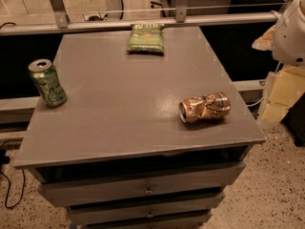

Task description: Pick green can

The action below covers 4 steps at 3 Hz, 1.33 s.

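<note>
The green can [47,82] stands upright near the left edge of the grey cabinet top [128,109]. It is light green with pale swirls and a silver top. My gripper is open at the right edge of the view. Its white rounded wrist shows at the upper right edge, off to the right of the cabinet and far from the can.
A crushed gold-brown can [205,107] lies on its side at the right front of the top. A flat green chip bag [146,38] lies at the back middle. A metal rail [143,24] runs behind the cabinet. Drawers [143,187] sit below the top.
</note>
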Available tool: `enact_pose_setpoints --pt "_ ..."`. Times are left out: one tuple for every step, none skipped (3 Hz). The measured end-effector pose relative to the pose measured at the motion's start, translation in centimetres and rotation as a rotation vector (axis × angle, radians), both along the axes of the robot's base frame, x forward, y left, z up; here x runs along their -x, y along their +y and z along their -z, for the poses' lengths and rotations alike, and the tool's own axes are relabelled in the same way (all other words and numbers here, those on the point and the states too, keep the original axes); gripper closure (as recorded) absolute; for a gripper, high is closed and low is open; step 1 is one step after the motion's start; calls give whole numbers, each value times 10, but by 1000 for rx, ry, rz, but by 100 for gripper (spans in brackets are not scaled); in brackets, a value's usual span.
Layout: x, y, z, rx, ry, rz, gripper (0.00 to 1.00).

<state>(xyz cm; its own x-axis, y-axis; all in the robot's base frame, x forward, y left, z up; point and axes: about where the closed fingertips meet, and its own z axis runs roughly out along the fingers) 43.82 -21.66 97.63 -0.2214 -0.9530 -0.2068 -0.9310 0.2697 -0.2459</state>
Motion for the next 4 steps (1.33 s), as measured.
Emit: enact_pose_setpoints --pt "0 0 0 0 0 0 0" --pt "-13 26 14 -54 2 -50 0" --pt "-47 110 50 -190 13 -169 0" --pt "-76 202 76 -306 3 -260 0"
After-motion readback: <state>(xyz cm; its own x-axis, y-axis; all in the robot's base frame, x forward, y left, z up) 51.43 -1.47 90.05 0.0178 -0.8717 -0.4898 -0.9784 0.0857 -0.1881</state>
